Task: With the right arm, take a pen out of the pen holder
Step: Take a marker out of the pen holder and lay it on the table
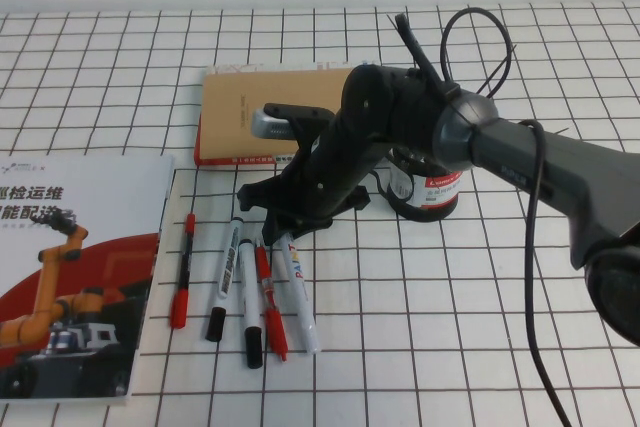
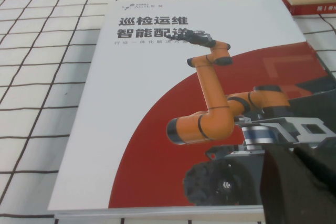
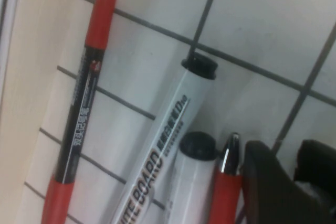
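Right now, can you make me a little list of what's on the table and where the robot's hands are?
pens: five, lying side by side on the table
pen holder: standing upright to the right of the pens, partly hidden by the right arm
right gripper: low over the far ends of the pens
left gripper: above the brochure, seen only by its own wrist camera
brochure: flat, left of the pens
brown book: flat, on the far side of the pens

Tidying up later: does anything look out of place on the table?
Five pens lie loose beside the brochure, outside the pen holder; right gripper hangs low over them, left gripper over the brochure.
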You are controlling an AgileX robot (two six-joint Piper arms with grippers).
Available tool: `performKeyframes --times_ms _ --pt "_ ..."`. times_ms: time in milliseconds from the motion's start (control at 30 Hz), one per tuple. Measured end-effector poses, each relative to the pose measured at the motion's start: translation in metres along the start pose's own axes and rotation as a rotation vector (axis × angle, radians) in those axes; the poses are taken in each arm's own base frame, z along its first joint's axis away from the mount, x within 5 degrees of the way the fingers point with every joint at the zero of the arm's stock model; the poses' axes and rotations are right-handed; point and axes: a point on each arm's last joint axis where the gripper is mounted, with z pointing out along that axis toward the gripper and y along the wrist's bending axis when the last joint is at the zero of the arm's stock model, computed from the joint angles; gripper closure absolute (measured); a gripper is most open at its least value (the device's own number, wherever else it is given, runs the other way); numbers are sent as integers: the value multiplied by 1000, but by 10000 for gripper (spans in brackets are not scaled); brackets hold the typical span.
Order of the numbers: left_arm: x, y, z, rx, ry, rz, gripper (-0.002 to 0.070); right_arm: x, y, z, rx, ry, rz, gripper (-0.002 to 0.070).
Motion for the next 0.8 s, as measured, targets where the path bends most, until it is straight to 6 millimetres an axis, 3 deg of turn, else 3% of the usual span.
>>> performKeyframes --times_ms 300,567,667,800 --pt "0 0 0 0 0 0 679 -1 0 2 -5 -12 5 566" --pt "0 0 0 0 0 0 679 -2 1 0 -10 -24 7 367" --pt "0 0 0 0 0 0 679 -4 5 -10 -12 -44 -6 347" --pt "0 0 0 0 0 0 679 -6 19 -42 9 -101 -69 353"
